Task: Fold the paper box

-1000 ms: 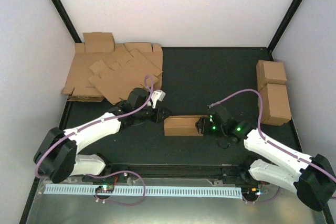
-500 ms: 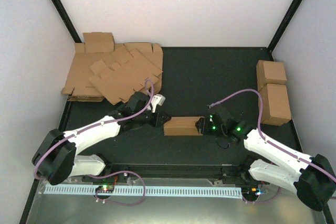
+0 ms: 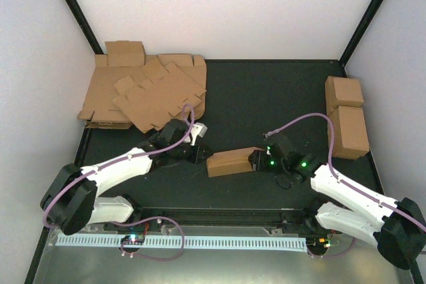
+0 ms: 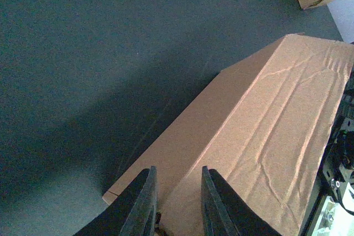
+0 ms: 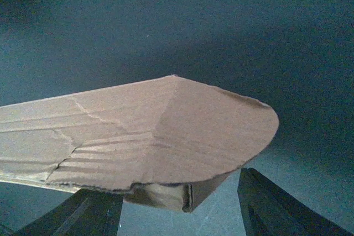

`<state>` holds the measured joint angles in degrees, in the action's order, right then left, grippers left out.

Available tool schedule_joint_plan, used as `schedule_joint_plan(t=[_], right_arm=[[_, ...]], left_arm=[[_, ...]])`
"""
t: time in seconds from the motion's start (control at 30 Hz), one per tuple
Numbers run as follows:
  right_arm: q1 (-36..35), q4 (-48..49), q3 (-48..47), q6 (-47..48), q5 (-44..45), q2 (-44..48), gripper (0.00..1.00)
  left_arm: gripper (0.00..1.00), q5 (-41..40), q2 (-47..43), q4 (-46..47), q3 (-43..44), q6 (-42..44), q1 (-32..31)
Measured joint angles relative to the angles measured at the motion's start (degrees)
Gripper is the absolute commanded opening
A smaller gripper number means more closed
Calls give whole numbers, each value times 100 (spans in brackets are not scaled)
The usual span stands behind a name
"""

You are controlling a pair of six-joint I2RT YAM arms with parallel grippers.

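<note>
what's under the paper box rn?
Black table all around the paper box, nothing sticking out beneath. The patch directly under it is covered, so unseen.

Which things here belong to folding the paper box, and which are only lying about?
For the job:
- the paper box, mid-table
- the left gripper, at one end of it
- the right gripper, at the other end

Lying about:
- the heap of cardboard sheets, far left corner
- the two cardboard cuboids, by the right wall
</note>
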<state>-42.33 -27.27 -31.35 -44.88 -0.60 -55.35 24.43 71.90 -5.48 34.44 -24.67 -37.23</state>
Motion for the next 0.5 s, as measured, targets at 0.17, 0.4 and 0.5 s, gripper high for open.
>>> schedule_joint_plan(t=[0.17, 0.4, 0.5], right_arm=[[0, -50, 0, 68, -20, 31, 60], [0, -83, 2, 133, -92, 35, 60], [0, -107, 2, 153, -109, 52, 60]], left_arm=[[24, 0, 0, 28, -15, -4, -2], [24, -52, 22, -7, -138, -4, -31], [24, -72, 22, -26, -168, -7, -48]])
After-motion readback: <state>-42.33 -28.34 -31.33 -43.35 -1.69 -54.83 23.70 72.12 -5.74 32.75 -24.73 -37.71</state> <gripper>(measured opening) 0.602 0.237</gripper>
